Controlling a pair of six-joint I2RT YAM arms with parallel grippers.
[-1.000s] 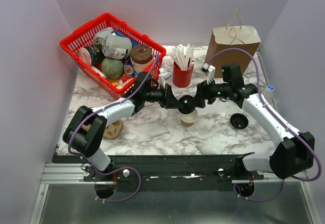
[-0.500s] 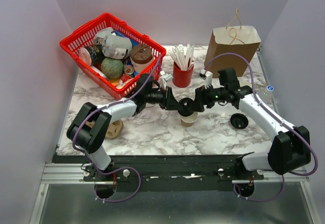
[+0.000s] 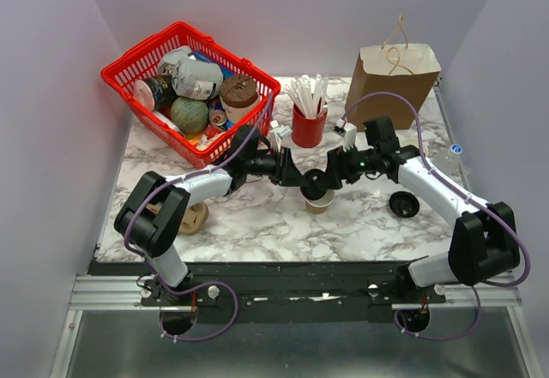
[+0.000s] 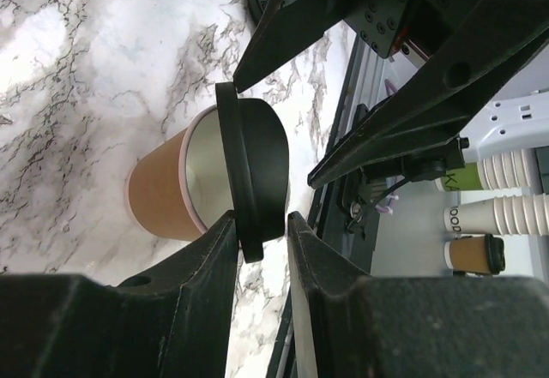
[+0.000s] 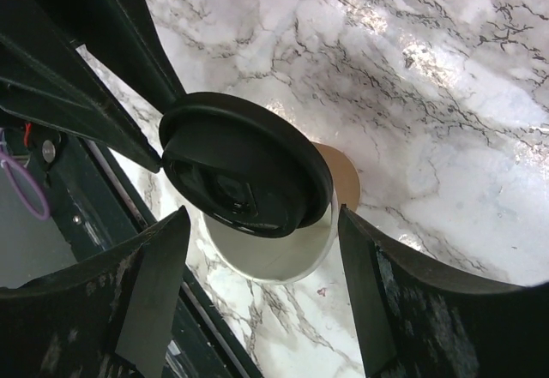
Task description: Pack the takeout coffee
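The takeout coffee stands in two parts mid-table. Its brown paper cup (image 3: 320, 200) (image 4: 159, 198) (image 5: 347, 181) stands upright and shows a pale inside. The round black lid (image 4: 257, 164) (image 5: 244, 164) leans tilted over the cup's rim and covers only part of the mouth. My left gripper (image 3: 300, 177) (image 4: 262, 219) is shut on the lid's edge and reaches in from the left. From the right, my right gripper (image 3: 333, 175) (image 5: 259, 215) hangs open, one finger on each side of the lid, touching nothing.
A red basket (image 3: 129, 74) full of goods stands at the back left. The red straw cup (image 3: 309, 127) and a brown paper bag (image 3: 395, 74) are behind the arms. A loose black lid (image 3: 403, 204) lies right of the cup, and a wooden roll (image 3: 190, 218) lies near the left.
The right arm has come down, so its open fingers now straddle the lid. The left gripper has stayed over the cup with the lid.
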